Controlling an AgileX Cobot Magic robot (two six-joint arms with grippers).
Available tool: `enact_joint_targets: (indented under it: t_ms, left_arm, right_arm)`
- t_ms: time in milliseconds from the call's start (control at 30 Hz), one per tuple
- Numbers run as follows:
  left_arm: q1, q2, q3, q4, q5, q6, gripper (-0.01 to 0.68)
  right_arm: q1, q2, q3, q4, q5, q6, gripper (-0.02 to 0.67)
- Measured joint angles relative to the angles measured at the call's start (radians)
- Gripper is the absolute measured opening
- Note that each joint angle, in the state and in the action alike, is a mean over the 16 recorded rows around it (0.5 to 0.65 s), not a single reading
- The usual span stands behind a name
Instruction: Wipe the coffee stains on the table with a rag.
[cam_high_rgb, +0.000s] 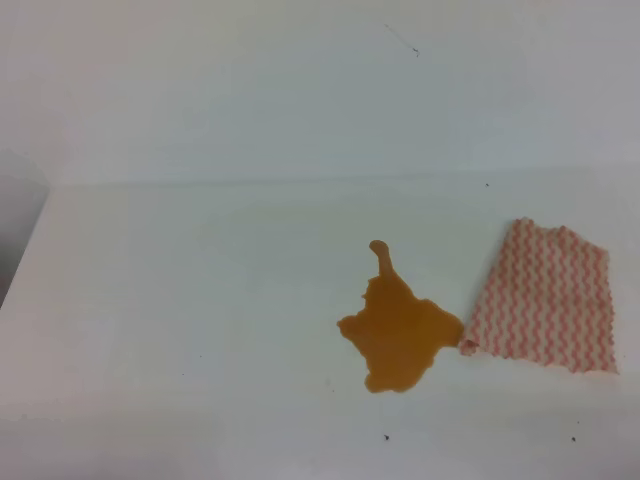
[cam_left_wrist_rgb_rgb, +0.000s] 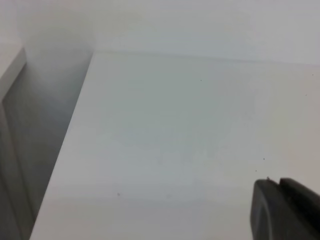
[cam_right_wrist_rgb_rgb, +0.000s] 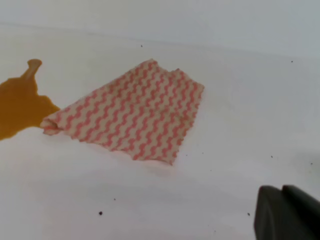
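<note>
The coffee stain is an orange-brown puddle with a thin neck pointing back, right of centre on the white table. The rag, pink-red and white zigzag, lies flat just right of it; its rolled near-left corner touches the puddle's right edge. The right wrist view shows the rag ahead and the stain at the left edge. My right gripper shows only as a dark piece in the lower right corner, apart from the rag. My left gripper shows likewise, over bare table. Neither shows in the high view.
The table's left edge drops to a grey gap, also seen in the left wrist view. A white wall rises behind the back edge. Tiny dark specks dot the front of the table.
</note>
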Motion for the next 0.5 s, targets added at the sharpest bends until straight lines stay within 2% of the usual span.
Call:
enact_joint_targets:
  t_ms: [500]
  left_arm:
    - [0.0,0.005,0.0,0.0,0.0,0.0,-0.003]
  right_arm:
    - [0.0,0.0,0.0,0.0,0.0,0.0,-0.002]
